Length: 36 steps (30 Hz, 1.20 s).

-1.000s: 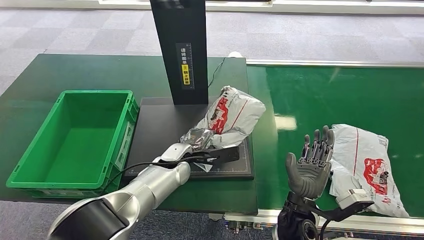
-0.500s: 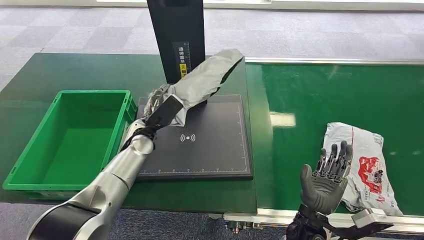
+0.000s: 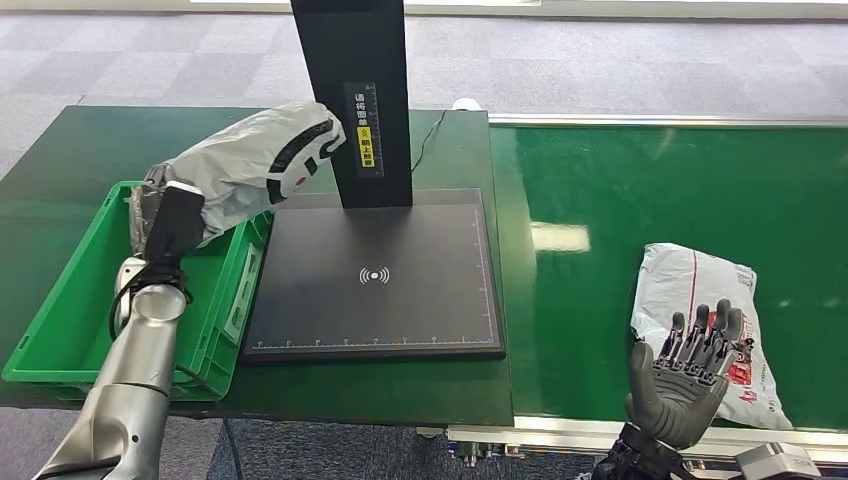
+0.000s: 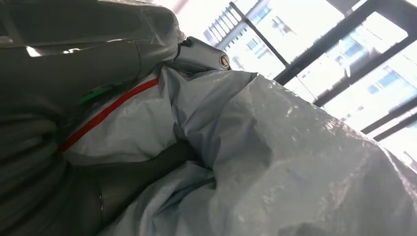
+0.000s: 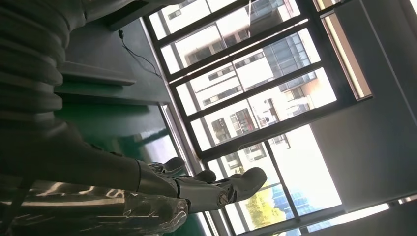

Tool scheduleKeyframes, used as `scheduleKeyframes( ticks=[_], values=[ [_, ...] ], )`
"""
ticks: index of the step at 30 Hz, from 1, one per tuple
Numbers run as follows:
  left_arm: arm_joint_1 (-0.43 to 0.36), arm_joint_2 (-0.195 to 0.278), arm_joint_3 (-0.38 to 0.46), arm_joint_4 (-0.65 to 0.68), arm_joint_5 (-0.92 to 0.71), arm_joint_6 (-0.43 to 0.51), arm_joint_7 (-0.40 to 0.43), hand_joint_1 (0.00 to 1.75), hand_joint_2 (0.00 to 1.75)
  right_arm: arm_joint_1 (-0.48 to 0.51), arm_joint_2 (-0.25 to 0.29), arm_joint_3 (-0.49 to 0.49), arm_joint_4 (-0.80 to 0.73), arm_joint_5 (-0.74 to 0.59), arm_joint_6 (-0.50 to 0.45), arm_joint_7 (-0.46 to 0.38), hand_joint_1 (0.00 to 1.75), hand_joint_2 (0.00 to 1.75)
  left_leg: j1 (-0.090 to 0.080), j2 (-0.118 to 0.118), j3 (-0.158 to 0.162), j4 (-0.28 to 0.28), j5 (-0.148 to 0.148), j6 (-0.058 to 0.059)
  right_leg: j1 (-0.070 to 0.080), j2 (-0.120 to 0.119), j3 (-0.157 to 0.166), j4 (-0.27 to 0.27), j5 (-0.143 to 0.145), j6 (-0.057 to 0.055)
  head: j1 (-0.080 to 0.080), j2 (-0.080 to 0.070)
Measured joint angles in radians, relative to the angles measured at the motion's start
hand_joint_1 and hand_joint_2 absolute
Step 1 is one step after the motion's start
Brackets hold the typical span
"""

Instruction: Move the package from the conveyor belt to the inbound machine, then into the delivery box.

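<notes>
Head view looks down on the table point(image 3: 60, 150); wrist views sit close, tilted up toward windows point(image 5: 255, 113).

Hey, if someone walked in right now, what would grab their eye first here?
The left hand holding a crinkled grey plastic mailer package up above the green plastic crate. Next, the tall black scanner column over its flat black pad, and a second white mailer bag on the green belt by the open right hand.
</notes>
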Motion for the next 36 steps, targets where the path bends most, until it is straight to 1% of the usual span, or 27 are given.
scheduleKeyframes(
  ticks=[6, 10, 14, 19, 21, 23, 25, 29, 34, 35, 36],
  values=[
    [0.04, 0.061, 0.139, -0.083, 0.004, 0.009, 0.003, 1.75, 1.75, 0.004, -0.001, 0.0, -0.002, -0.001, 0.003, 0.0, 0.0, 1.75, 0.0, 0.0, 0.0, 0.0, 0.0, 0.0, 0.0, 0.0, 0.0, 0.0, 0.0, 0.0, 0.0, 0.0],
    [0.074, 0.09, 0.208, -0.125, -0.076, 0.032, 0.043, 1.75, 1.75, 0.005, -0.001, 0.0, -0.002, -0.002, 0.003, 0.0, 0.0, 1.75, 0.0, 0.0, 0.0, 0.0, 0.0, 0.0, 0.0, 0.0, 0.0, 0.0, 0.0, 0.0, 0.0, 0.0],
    [0.109, 0.104, 0.238, -0.148, -0.172, 0.006, 0.091, 1.75, 1.75, 0.005, -0.001, 0.001, -0.003, -0.008, -0.009, 0.0, 0.0, 1.75, 0.0, -0.001, -0.001, 0.0, 0.0, 0.0, 0.0, -0.001, 0.0, 0.0, 0.0, 0.0, 0.0, 0.0],
    [0.125, 0.108, 0.242, -0.147, -0.244, -0.054, 0.127, 1.75, 1.75, 0.008, -0.001, 0.004, -0.016, -0.015, -0.026, 0.0, 0.0, 1.75, 0.0, -0.001, 0.0, 0.0, 0.0, 0.0, 0.0, -0.001, 0.0, 0.0, 0.0, 0.0, 0.0, 0.0],
    [0.14, 0.106, 0.242, -0.15, -0.258, -0.066, 0.132, 1.75, 1.75, 0.011, -0.001, 0.006, -0.023, -0.018, -0.033, 0.0, 0.0, 1.75, 0.0, -0.001, 0.0, 0.0, 0.0, 0.0, 0.0, 0.0, 0.0, 0.0, 0.0, 0.0, 0.0, 0.0],
    [0.175, 0.097, 0.24, -0.171, -0.263, -0.073, 0.133, 1.75, 1.75, 0.014, -0.002, 0.008, -0.031, -0.019, -0.038, 0.0, 0.0, 1.75, 0.0, 0.0, 0.0, 0.0, -0.001, -0.001, 0.0, 0.0, 0.0, 0.0, 0.0, 0.0, 0.0, 0.0],
    [0.238, 0.078, 0.238, -0.222, -0.262, -0.081, 0.128, 1.75, 1.75, 0.018, -0.003, 0.008, -0.037, -0.019, -0.044, 0.0, 0.0, 1.75, 0.0, 0.001, 0.0, 0.0, -0.002, -0.002, 0.0, 0.001, -0.001, 0.0, 0.0, 0.0, 0.0, 0.0],
    [0.385, 0.022, 0.235, -0.359, -0.26, -0.09, 0.118, 1.75, 1.75, 0.027, -0.005, 0.008, -0.045, -0.019, -0.046, 0.0, 0.0, 1.75, 0.0, 0.002, -0.001, 0.0, -0.003, -0.003, 0.0, 0.001, -0.002, 0.0, -0.001, -0.001, 0.0, 0.0],
    [0.497, -0.013, 0.241, -0.475, -0.253, -0.099, 0.12, 1.75, 1.75, 0.029, -0.007, 0.008, -0.046, -0.019, -0.046, 0.0, 0.0, 1.75, 0.0, 0.002, -0.002, 0.0, -0.003, -0.002, 0.0, 0.001, -0.002, -0.001, -0.002, -0.001, 0.0, 0.0],
    [0.512, -0.018, 0.243, -0.49, -0.252, -0.099, 0.12, 1.35, 1.75, 0.03, -0.007, 0.009, -0.046, -0.019, -0.046, 0.0, 0.0, 1.75, 0.0, 0.002, -0.001, 0.0, -0.003, -0.002, 0.0, 0.001, -0.002, -0.001, -0.002, -0.001, 0.0, 0.0],
    [0.526, -0.022, 0.246, -0.505, -0.25, -0.099, 0.12, 0.92, 1.75, 0.03, -0.007, 0.009, -0.046, -0.019, -0.046, 0.0, 0.0, 1.75, 0.0, 0.002, -0.001, 0.0, -0.003, -0.003, 0.0, 0.001, -0.002, -0.001, -0.002, -0.001, 0.0, 0.0]
  ],
)
